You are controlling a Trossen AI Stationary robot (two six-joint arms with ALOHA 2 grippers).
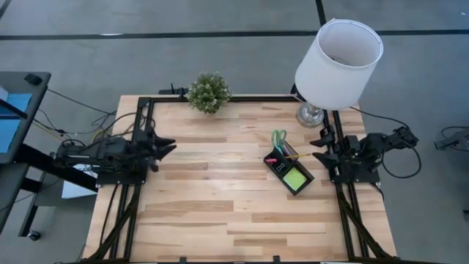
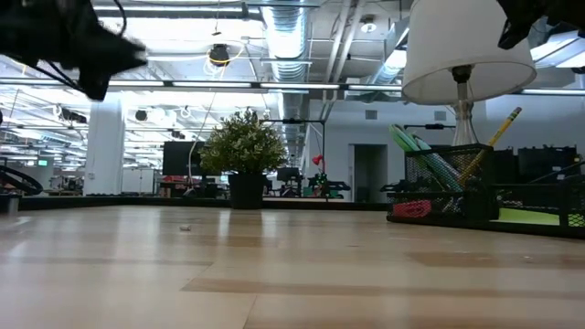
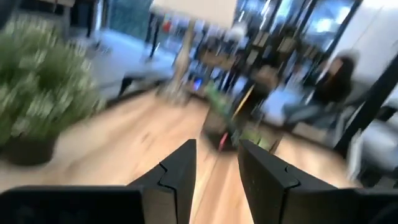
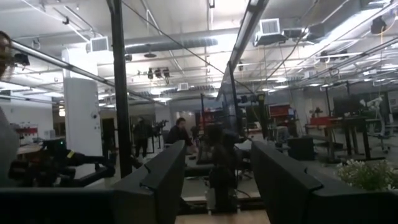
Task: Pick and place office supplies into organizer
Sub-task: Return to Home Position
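Organizer loaded, arms at the worktop sides.
High view: organizer right of centre, beside the right gripper, holds scissors and sticky pad; left gripper well apart. Low view: pencil leans in its mesh cup. Wrist views: both jaws apart.

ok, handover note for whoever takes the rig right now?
Left gripper: open, empty, at the table's left edge.
Right gripper: open, empty, at the right edge by the lamp.
Organizer, right of centre, holds scissors, pencil, pens, sticky pad.
No loose supplies visible from above.
To do: low view shows a tiny speck on the table, unidentifiable; check it.
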